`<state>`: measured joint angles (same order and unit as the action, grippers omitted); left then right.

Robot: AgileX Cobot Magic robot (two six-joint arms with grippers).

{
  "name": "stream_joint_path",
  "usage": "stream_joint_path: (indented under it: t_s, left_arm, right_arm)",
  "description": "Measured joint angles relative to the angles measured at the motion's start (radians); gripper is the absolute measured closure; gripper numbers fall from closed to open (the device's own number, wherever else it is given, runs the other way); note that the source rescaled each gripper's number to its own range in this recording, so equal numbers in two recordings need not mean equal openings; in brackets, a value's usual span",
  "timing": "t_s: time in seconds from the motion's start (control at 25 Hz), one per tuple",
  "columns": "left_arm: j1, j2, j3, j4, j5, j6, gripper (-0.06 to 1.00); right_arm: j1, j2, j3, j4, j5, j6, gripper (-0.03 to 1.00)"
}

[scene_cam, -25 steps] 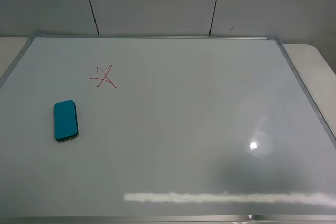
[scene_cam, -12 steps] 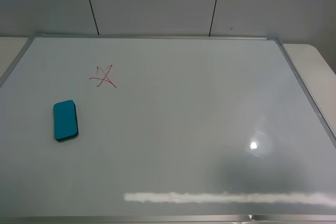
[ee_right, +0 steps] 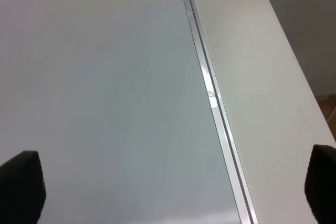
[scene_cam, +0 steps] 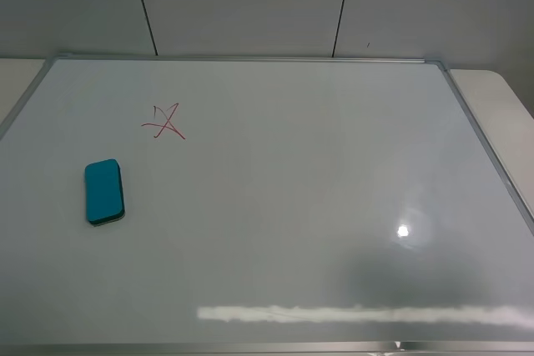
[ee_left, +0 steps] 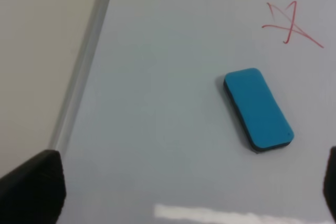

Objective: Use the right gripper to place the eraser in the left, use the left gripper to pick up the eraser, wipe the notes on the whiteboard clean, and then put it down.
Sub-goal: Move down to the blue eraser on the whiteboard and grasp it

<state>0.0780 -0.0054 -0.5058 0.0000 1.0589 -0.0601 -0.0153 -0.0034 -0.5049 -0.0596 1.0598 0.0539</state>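
The teal-blue eraser (scene_cam: 104,192) lies flat on the left part of the whiteboard (scene_cam: 292,189), below the red star-like notes (scene_cam: 165,122). Neither gripper shows in the exterior high view. In the left wrist view the eraser (ee_left: 257,108) and the notes (ee_left: 291,23) lie ahead of my left gripper (ee_left: 181,192), which is open and empty above the board, with only its black fingertips (ee_left: 31,187) showing. My right gripper (ee_right: 170,187) is open and empty over the board's right edge.
The board's silver frame (ee_right: 210,93) runs beside the beige table top (ee_right: 262,77) on the right. Table also shows at the board's left edge (ee_left: 37,51). A grey panelled wall (scene_cam: 250,6) stands behind. A bright glare strip (scene_cam: 359,314) lies near the front edge.
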Motion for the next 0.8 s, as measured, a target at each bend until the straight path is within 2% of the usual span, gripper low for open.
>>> stream_joint_path:
  t_s: [0.16,0.32,0.56,0.8]
  left_arm:
    - [0.0,0.052,-0.01,0.0,-0.015,0.0,-0.06]
    - [0.0,0.183,-0.031,-0.013,-0.105,0.0,-0.06]
    - [0.0,0.51,-0.041,-0.06,-0.188,-0.036,-0.06]
    - [0.0,0.861,-0.146,-0.084,-0.201,-0.053,-0.06]
  right_arm:
    - [0.0,0.0,0.0,0.0,0.0,0.0,-0.03]
    - [0.0,0.0,0.0,0.0,0.0,0.0,-0.03]
    - [0.0,0.0,0.0,0.0,0.0,0.0,-0.03]
    - [0.0,0.0,0.0,0.0,0.0,0.0,-0.03]
